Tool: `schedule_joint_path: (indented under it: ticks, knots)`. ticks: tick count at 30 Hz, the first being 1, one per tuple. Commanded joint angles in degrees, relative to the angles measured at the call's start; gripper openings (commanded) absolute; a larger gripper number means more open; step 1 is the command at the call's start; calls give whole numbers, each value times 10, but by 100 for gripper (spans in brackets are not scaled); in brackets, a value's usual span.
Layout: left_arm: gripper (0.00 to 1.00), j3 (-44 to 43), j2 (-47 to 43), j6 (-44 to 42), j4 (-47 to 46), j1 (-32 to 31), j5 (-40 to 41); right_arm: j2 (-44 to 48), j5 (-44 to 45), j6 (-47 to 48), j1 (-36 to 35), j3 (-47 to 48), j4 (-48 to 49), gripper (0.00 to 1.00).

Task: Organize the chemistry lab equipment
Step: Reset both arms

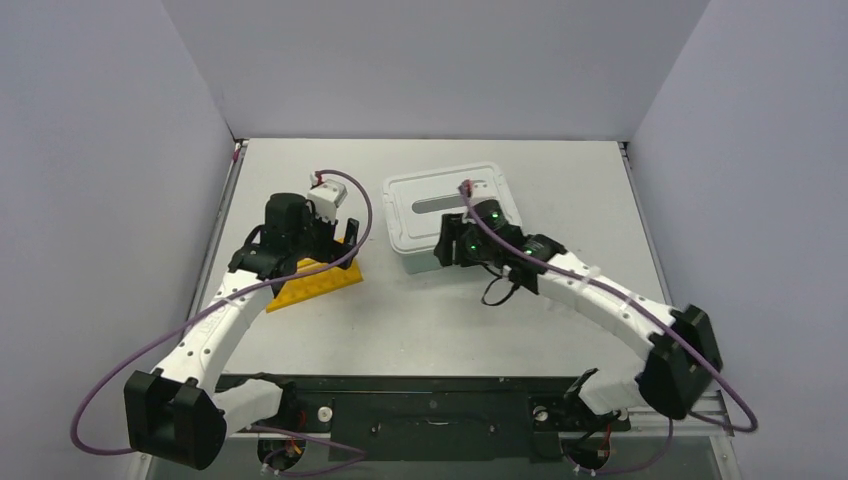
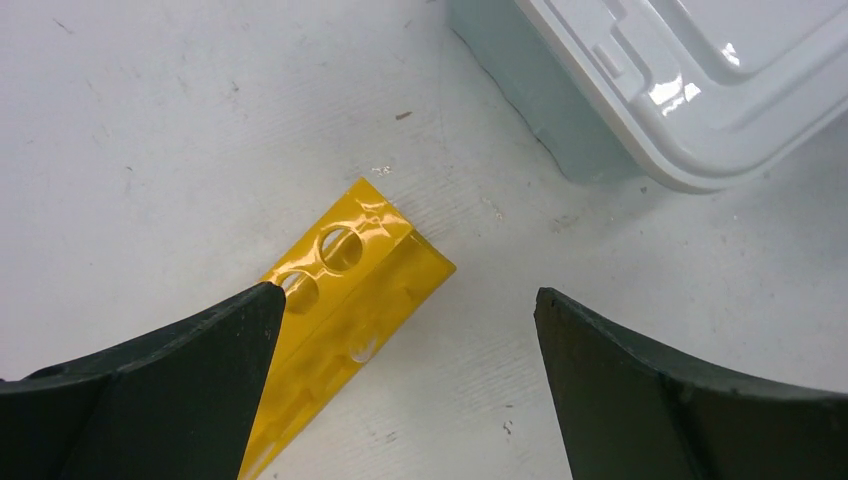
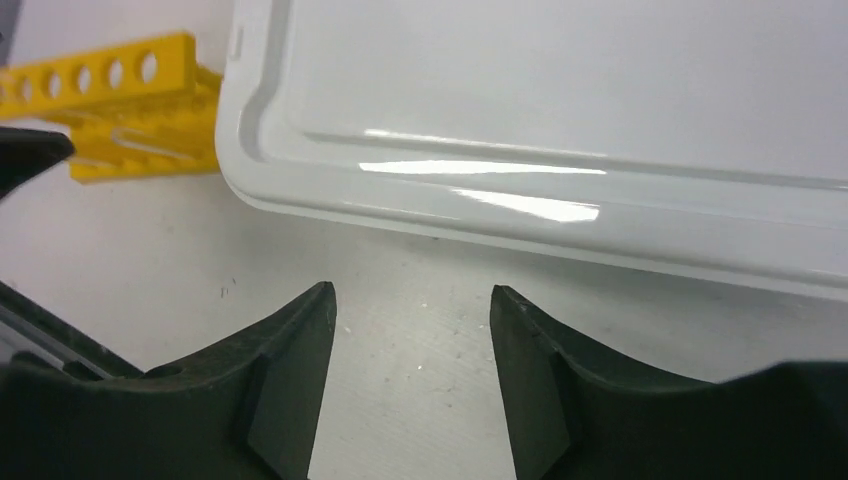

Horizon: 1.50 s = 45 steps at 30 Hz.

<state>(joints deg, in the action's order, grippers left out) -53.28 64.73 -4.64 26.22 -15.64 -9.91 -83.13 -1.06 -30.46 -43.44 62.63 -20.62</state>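
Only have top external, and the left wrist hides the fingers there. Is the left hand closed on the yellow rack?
Observer: No. The left wrist view shows the left hand open. The end of the yellow rack lies between its fingers, close to one of them, and is not gripped.
Operator: Right hand holding anything?
Observer: No. The right wrist view shows the right hand open and empty. It faces the rim of the white lid without touching it.
Operator: Anything in the rack holes?
Observer: The holes that show in both wrist views are empty.
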Motion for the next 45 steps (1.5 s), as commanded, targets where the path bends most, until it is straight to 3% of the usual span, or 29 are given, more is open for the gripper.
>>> schedule_joint_path:
  ticks: [1,4,7,8,9,11,15,20,26,35,41,45]
  knots:
    - [97,11,9,56,-133,3,75,160,90,8,75,-34,33,55]
    - [97,49,9,58,-232,5,134,240,230,2,168,-94,56,59]
    - [97,97,18,53,-335,4,169,277,327,-12,244,-183,190,64]
    - [97,113,28,51,-363,3,173,284,339,-12,280,-224,246,66]
    - [97,122,39,35,-375,2,173,285,349,-2,295,-243,269,75]
    - [97,162,50,22,-418,1,173,274,349,19,344,-284,317,80]
    - [96,210,68,5,-513,-1,167,239,346,26,387,-302,334,82]
    - [97,251,96,20,-621,4,173,224,355,53,409,-351,426,83]
    - [97,258,101,34,-640,19,168,220,380,131,412,-441,594,84]
    - [96,291,65,61,-652,52,165,169,391,135,413,-518,745,84]
    - [97,325,30,70,-665,62,161,119,379,157,412,-534,830,85]
    - [97,365,19,32,-695,62,152,113,363,162,412,-529,824,85]
